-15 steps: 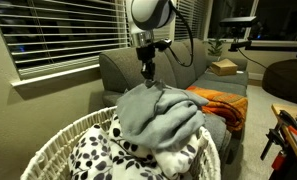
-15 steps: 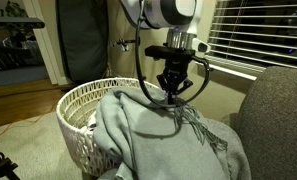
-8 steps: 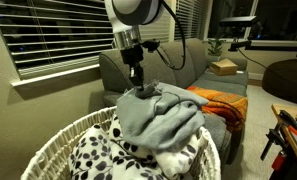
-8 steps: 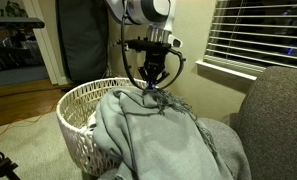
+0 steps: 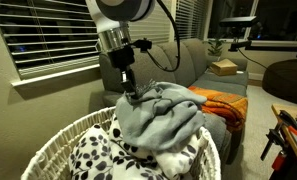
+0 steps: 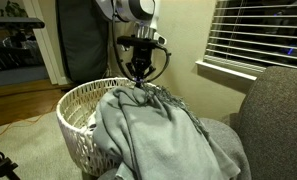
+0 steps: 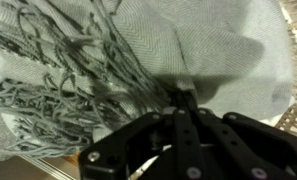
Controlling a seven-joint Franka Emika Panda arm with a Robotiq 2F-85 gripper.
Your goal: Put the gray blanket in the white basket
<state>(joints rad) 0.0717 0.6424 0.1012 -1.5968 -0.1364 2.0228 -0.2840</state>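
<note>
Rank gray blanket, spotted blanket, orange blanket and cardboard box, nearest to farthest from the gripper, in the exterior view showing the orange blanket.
From the gripper, in an exterior view:
1. gray blanket: gripped, touching.
2. spotted blanket: just below, inside the white basket.
3. orange blanket: on the sofa seat.
4. cardboard box: farthest, at the sofa's far end.

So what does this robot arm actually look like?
The arm is smooth, rounded and pale whitish-grey, with a silvery metal section near the wrist. At its end sits a black gripper built of angular, jointed bars that narrow to slim fingers. A thin black cable loops loosely alongside, running down to the wrist. No markings can be made out.
</note>
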